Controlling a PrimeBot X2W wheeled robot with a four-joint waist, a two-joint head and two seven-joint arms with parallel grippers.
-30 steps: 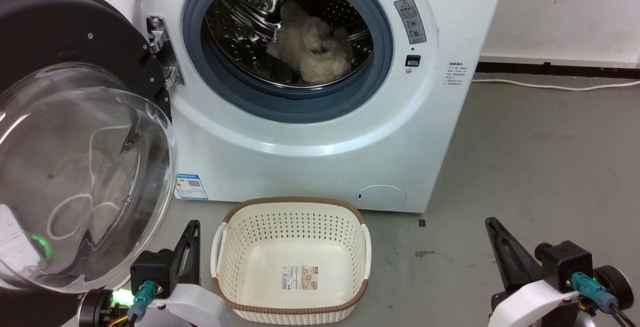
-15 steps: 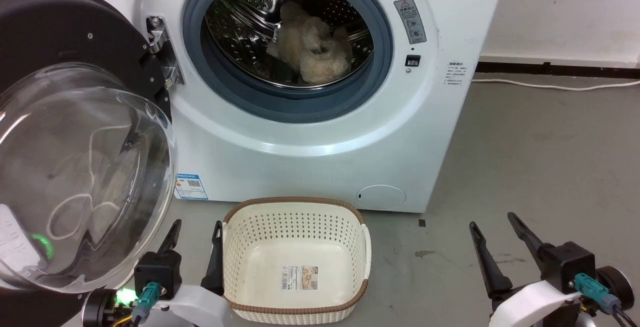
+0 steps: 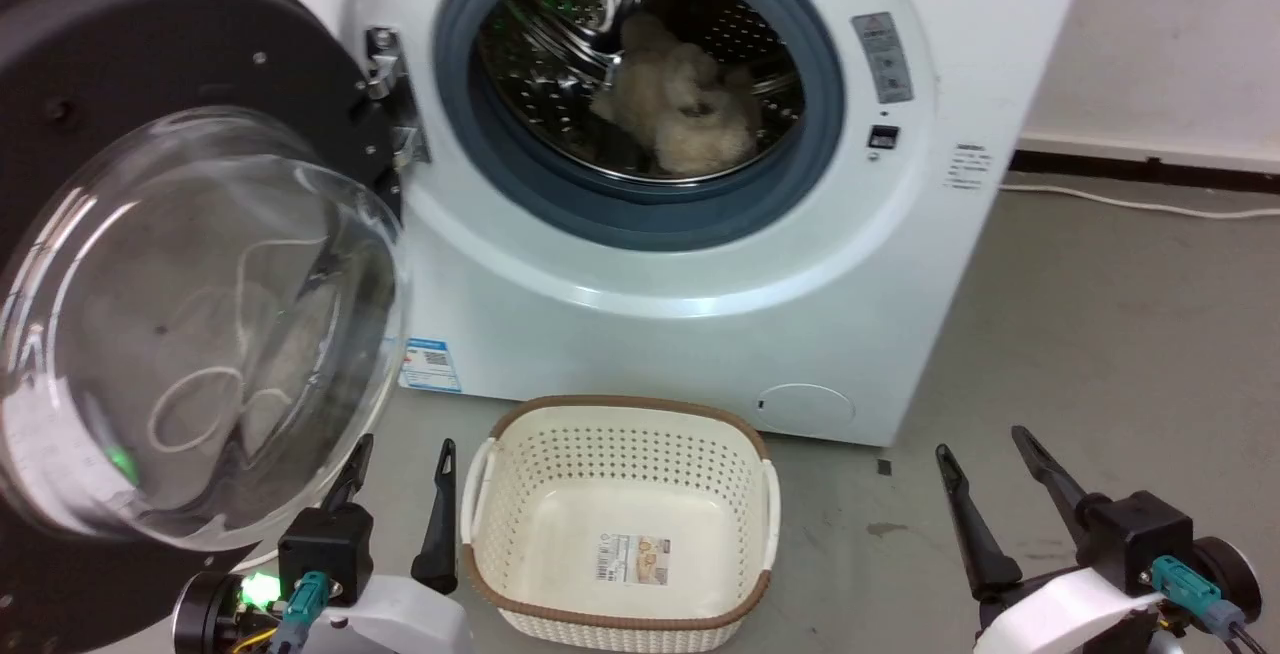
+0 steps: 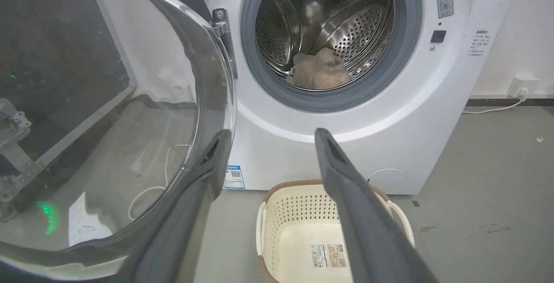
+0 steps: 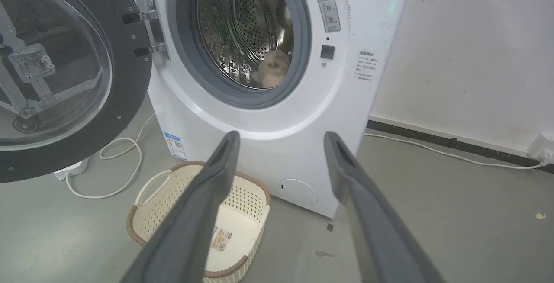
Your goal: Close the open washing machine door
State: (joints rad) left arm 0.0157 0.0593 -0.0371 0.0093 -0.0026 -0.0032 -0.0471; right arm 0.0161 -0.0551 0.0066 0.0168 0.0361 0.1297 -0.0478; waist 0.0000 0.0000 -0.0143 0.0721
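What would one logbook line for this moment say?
door: wide open | washing machine: fluffy item in drum | left end effector: open, low beside door | right end effector: open | basket: empty

Bare laundry corner, looks like test room rather than furnished home: white washing machine (image 3: pixel 700 334) ahead of left gripper (image 3: pixel 406 442) on stained grey concrete floor (image 3: pixel 1100 334), plain white wall (image 5: pixel 476 36) beyond right gripper (image 3: pixel 979 440), loose cable (image 5: pixel 433 150) running to wall socket (image 5: pixel 543 146).

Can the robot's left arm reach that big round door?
Probably yes. The open left tool sits close beside the washing machine door, nothing between them; the basket is on its other side.
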